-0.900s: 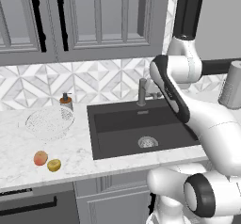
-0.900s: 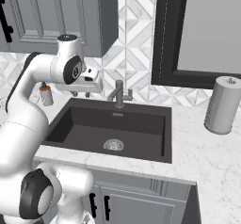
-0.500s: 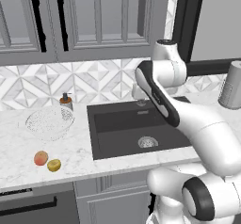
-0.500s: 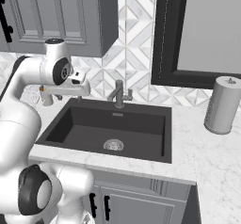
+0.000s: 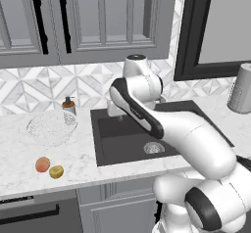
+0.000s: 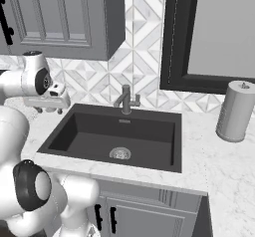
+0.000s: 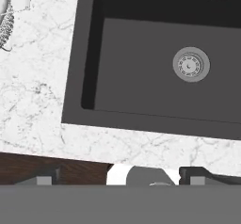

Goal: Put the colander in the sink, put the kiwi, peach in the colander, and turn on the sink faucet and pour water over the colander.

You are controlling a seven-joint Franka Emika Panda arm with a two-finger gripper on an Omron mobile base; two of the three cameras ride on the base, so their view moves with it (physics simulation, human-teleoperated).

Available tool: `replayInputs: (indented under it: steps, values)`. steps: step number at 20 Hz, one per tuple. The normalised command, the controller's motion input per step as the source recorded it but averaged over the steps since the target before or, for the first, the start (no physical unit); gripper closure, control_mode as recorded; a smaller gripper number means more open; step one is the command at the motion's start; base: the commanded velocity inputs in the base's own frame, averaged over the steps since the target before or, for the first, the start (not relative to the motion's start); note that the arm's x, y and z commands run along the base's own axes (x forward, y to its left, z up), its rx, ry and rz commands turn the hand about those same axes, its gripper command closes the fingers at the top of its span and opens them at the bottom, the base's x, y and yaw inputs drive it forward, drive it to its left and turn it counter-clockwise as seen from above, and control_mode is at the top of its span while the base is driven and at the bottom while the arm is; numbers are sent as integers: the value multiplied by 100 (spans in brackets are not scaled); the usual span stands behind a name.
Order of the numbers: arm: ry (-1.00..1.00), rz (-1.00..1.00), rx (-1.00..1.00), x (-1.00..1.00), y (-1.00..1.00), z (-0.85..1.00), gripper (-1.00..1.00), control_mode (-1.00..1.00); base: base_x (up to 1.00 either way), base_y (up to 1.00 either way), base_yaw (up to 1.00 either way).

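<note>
- The end effector point(image 6: 49, 109) hangs over the left rim of the sink point(image 6: 89, 131), its two short dark fingers pointing down; they stand apart with nothing between them, so it is open and empty.
- In the hand view the two finger tips sit wide apart at the bottom edge.
- The sink is a large rectangular basin, matte dark grey-black, with flat walls and a round ribbed metal drain point(image 7: 190, 64) in its floor; nothing lies in it.
- The colander point(image 5: 51, 127) is a round, shallow bowl of fine silvery-white mesh, see-through in texture; it rests upright on the worktop point(image 5: 19, 158) well left of the sink.
- A slice of the colander's mesh rim shows at the top left corner of the hand view.
- The peach point(image 5: 42, 164) is a small round orange-red fruit lying on the worktop in front of the colander, near the front edge.
- The kiwi point(image 5: 56, 172) is a small oval yellow-green fruit just beside the peach, on its right; I cannot tell whether they touch.
- The sink faucet point(image 6: 125, 99) is a slim upright dark grey metal post with a short angled spout, behind the basin's middle.
- The worktop is white marble with grey veins.
- A small grey and brown soap-pump bottle point(image 5: 68, 105) stands behind the colander by the tiled wall.
- A smooth grey cylindrical canister point(image 6: 235, 111) stands upright on the worktop, well right of the sink.
</note>
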Motion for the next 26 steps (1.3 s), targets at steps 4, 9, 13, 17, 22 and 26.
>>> replayInputs:
  steps: [4,9,13,17,22,26]
  values:
    - [1,0,0,37,81,-16,-100,-100,0,0,0]
    - [2,2,-1,36,77,-23,-100,-100,0,0,0]
    - [3,1,0,47,86,-34,-100,-100,0,0,0]
    - [8,0,0,68,68,-20,-100,-100,0,0,0]
    - [5,2,0,59,49,-29,-100,-100,0,0,0]
    - [3,0,0,57,44,-38,-100,-100,0,0,0]
